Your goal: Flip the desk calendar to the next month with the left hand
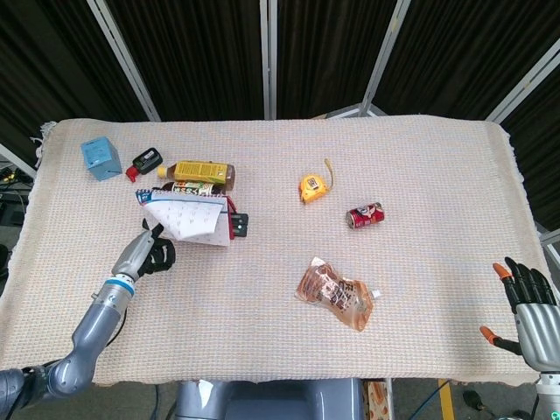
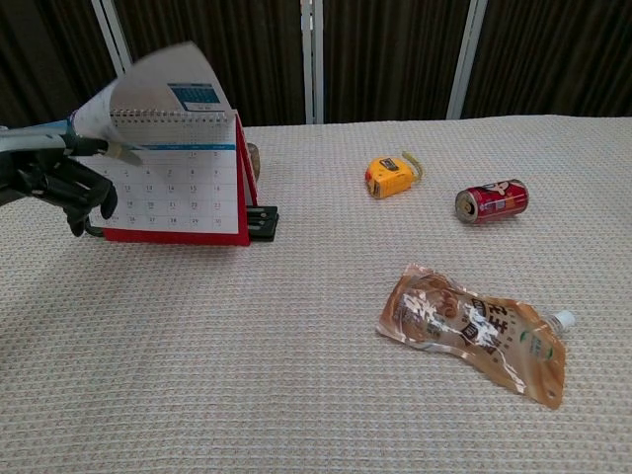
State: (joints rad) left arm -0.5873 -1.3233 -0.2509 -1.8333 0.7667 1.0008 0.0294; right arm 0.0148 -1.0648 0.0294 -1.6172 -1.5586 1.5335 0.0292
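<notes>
The left hand (image 2: 59,178) pinches the top page (image 2: 158,89) of the calendar (image 2: 173,193), which stands at the table's left, and holds it curled above the spiral. The flip looks about half done: the page must yet go over the back. The right hand (image 1: 529,306) rests spread and empty.

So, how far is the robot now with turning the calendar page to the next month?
Done: the left hand has reached the desk calendar and lifted the front page off its face.
In hand: that page arches above the spiral binding, its edge at the fingertips.
Left: carry the page over the back and let go. The right hand waits open, apart.
</notes>
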